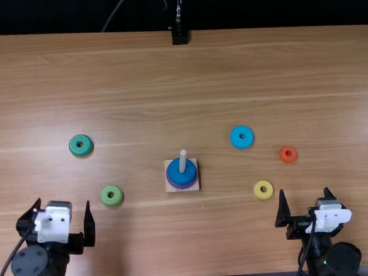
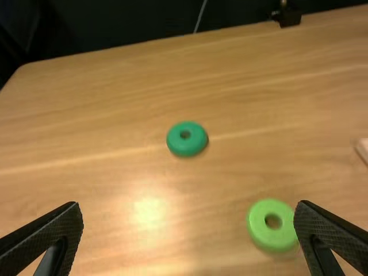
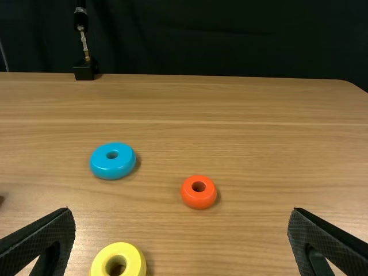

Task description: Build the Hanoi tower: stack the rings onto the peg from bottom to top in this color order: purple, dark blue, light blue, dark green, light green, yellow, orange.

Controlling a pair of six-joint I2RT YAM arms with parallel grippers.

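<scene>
Hanoi tower (image 1: 183, 159): a pale, smooth round peg stands on a square light-wood base (image 1: 195, 187) at the middle of the bench (image 1: 129, 72), threaded through two rings. The purple ring (image 1: 180, 187) is lowest, with the slightly narrower dark blue ring (image 1: 181, 176) on top of it. Five thick, round-edged rings, smooth with a soft sheen, lie flat and apart on the streaked wood grain. Left of the base are the dark green ring (image 1: 87, 150), towards the far side, and the light green ring (image 1: 117, 200), nearer. Right of it are the light blue ring (image 1: 247, 142), the small orange ring (image 1: 293, 157) and, nearest the robot, the yellow ring (image 1: 268, 194).

The left gripper (image 1: 62, 203) is at the bench's near left, its tapering black fingers (image 2: 46, 233) spread wide, with finely ribbed pads and nothing in their grasp. The right gripper (image 1: 304, 191), at the near right beside the yellow ring, has its fingers (image 3: 43, 233) just as widely parted and holds nothing; their inner faces have the same fine, matte ribbing
</scene>
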